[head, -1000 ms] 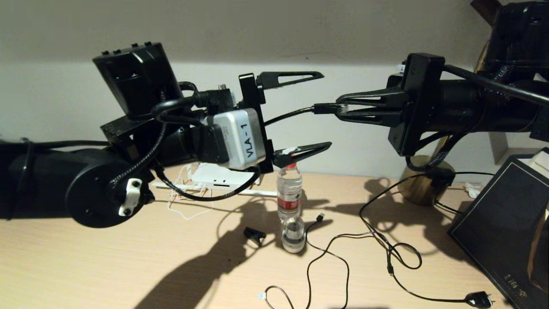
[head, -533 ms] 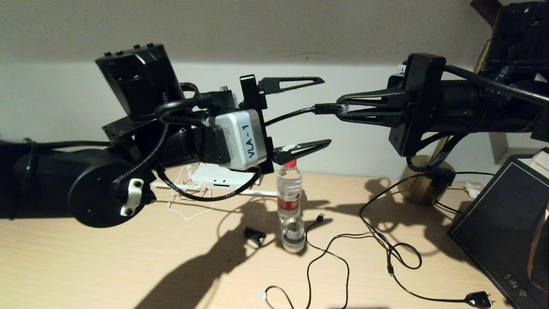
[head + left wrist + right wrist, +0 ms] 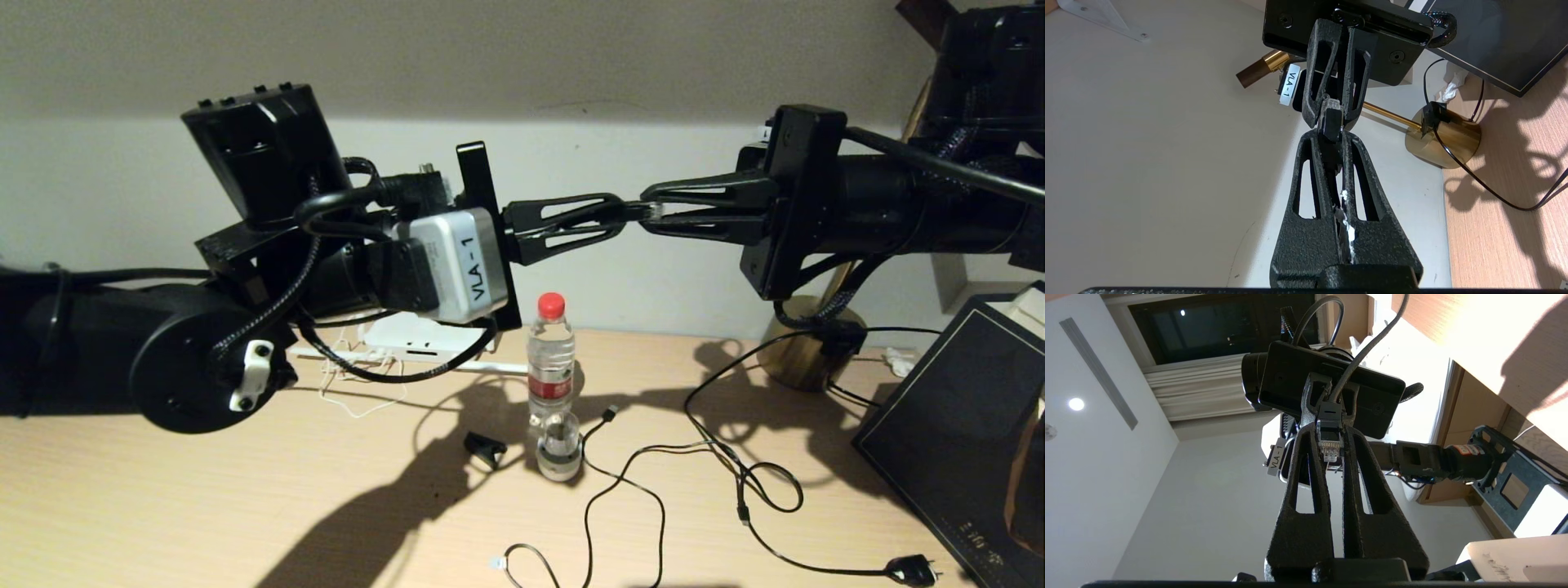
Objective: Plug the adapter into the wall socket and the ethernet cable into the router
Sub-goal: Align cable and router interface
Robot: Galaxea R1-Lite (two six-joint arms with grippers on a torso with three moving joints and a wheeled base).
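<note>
Head- and wrist-visible: ethernet cable (image 3: 1329,435) clear tip.

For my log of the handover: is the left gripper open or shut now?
Shut. In the head view the left gripper has its fingers together around the ethernet cable, just behind the connector that the right gripper holds.

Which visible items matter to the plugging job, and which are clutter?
Job: ethernet cable, pinched by both the left hand and right hand; router at the desk's back.
Clutter: water bottle, brass lamp base, thin black cords.
</note>
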